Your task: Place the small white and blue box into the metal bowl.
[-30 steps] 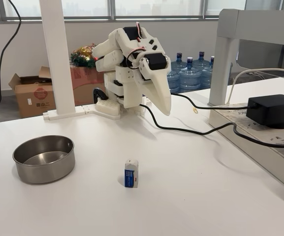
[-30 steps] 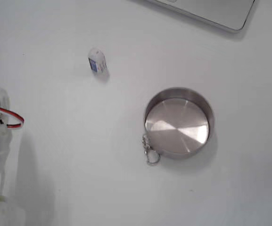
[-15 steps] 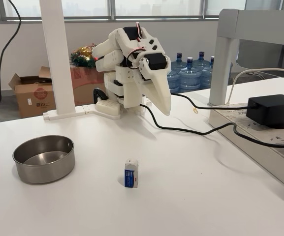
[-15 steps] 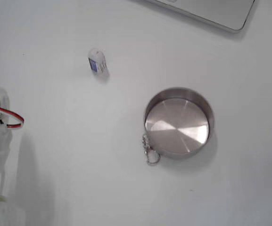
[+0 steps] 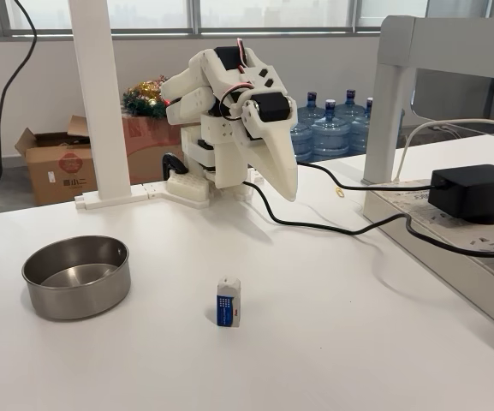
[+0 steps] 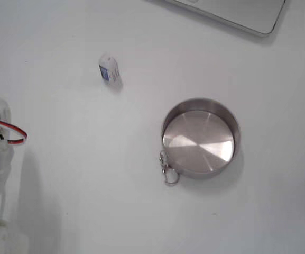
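Red print sits on the cardboard box by the wall. Too small to read. No other legible text

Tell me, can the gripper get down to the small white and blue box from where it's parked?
Probably yes. The small white and blue box stands upright alone on bare table, apart from the metal bowl, and nothing lies between it and the gripper.

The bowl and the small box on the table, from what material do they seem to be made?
The metal bowl looks like stainless steel: dull grey, with a brushed bottom that reflects light in a fixed view. The small white and blue box looks like printed cardboard or plastic, matte; too small to tell which.
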You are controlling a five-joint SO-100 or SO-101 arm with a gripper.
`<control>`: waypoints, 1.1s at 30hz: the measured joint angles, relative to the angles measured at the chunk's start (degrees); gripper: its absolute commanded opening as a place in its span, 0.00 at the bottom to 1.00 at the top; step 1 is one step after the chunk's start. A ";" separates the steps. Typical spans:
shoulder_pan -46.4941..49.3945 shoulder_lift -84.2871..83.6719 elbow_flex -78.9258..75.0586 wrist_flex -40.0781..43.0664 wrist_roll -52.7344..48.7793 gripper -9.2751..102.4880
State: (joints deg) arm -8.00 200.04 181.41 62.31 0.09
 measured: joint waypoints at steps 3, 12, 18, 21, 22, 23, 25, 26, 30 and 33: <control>0.00 0.00 0.00 0.00 0.00 0.05; 0.00 0.00 0.00 0.00 0.00 0.05; 0.00 0.00 0.00 0.00 0.00 0.05; 0.00 0.00 0.00 0.00 0.00 0.05; 0.00 0.00 0.00 0.00 0.00 0.05; 0.00 0.00 0.00 0.00 0.00 0.05; 0.00 -0.79 0.00 0.00 0.00 0.05; 0.00 -1.49 0.00 -0.09 0.00 0.05; 2.46 -9.93 0.18 -11.07 1.49 0.04; 3.96 -16.26 0.18 -22.68 6.24 0.05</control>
State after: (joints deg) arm -4.04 183.78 181.58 39.64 6.33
